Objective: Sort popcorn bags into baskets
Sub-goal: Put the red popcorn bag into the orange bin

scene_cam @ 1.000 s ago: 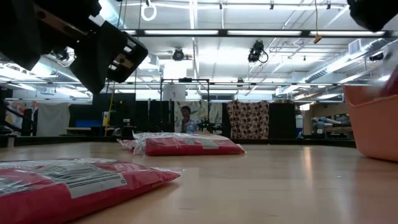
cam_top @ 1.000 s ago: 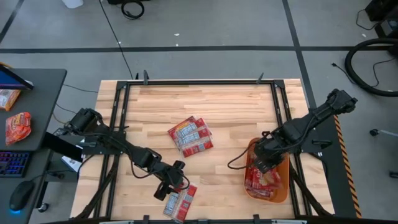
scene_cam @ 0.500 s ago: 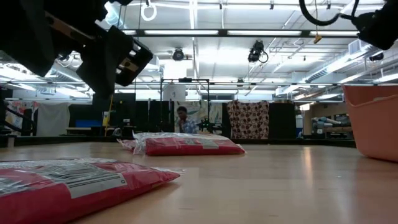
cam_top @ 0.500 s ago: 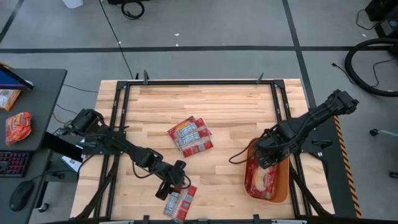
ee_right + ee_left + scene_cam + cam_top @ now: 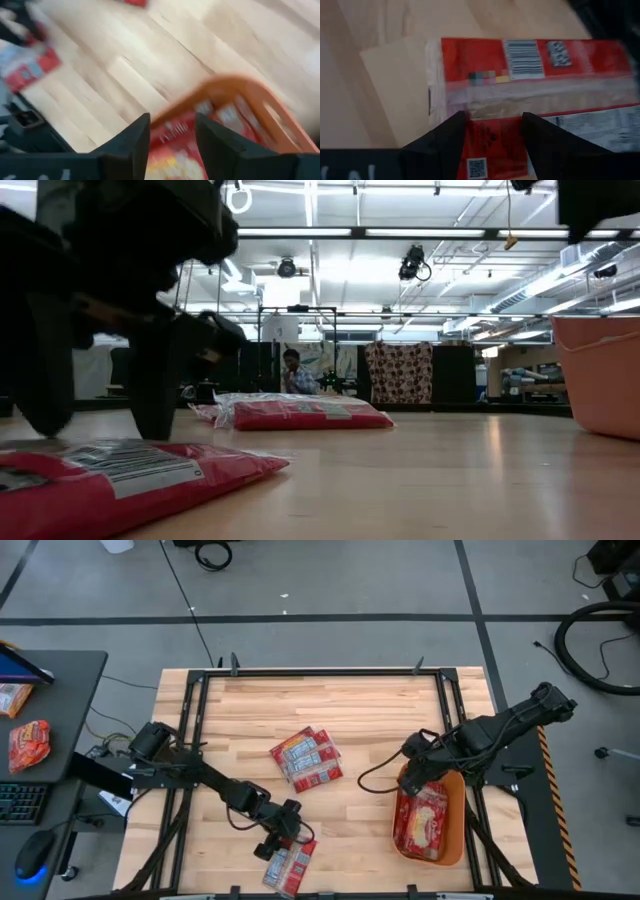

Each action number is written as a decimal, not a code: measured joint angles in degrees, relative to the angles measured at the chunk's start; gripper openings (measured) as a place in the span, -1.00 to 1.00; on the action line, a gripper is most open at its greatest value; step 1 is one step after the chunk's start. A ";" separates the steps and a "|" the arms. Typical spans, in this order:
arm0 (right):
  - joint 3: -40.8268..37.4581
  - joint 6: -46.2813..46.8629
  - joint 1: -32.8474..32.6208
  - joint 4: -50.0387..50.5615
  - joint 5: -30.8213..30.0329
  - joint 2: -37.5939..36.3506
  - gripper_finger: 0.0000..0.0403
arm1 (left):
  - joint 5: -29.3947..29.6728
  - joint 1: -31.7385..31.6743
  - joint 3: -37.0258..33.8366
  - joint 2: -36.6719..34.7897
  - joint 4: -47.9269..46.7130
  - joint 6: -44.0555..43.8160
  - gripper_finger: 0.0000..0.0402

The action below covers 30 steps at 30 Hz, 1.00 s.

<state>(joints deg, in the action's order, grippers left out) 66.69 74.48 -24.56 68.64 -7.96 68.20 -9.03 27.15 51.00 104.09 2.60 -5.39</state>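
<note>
Now my left tool (image 5: pixel 287 840) stands wide over the popcorn bag (image 5: pixel 289 864) at the tabletop's (image 5: pixel 350 710) six-o'clock edge, its long axis toward one o'clock. My right tool (image 5: pixel 411 772), parted and empty, hangs above the orange basket's (image 5: pixel 452 836) eleven-o'clock corner.

One camera looks straight down on the whole wooden table (image 5: pixel 330 720) from high up, and another sits low at the table top, looking across into the room. Each wrist camera peers close past its own fingers. The left one and the low one both see the near popcorn bag (image 5: pixel 530 85).
</note>
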 joint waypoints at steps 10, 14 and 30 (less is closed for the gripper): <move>0.11 -8.35 -0.33 -7.43 -6.41 0.04 -0.22 | 18.98 -3.51 0.26 2.22 2.35 5.27 -0.01; 0.09 -17.52 -1.77 -14.21 -13.17 0.07 -0.22 | 27.20 -6.13 0.10 2.40 3.72 12.21 -0.01; 0.07 -55.97 -6.06 -44.73 -21.12 19.03 -0.22 | 20.05 -15.32 -0.07 -5.72 -1.65 14.68 -0.01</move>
<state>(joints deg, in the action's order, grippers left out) 66.76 18.51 -30.62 23.91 -29.08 87.24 11.02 11.83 50.93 98.37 0.95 9.29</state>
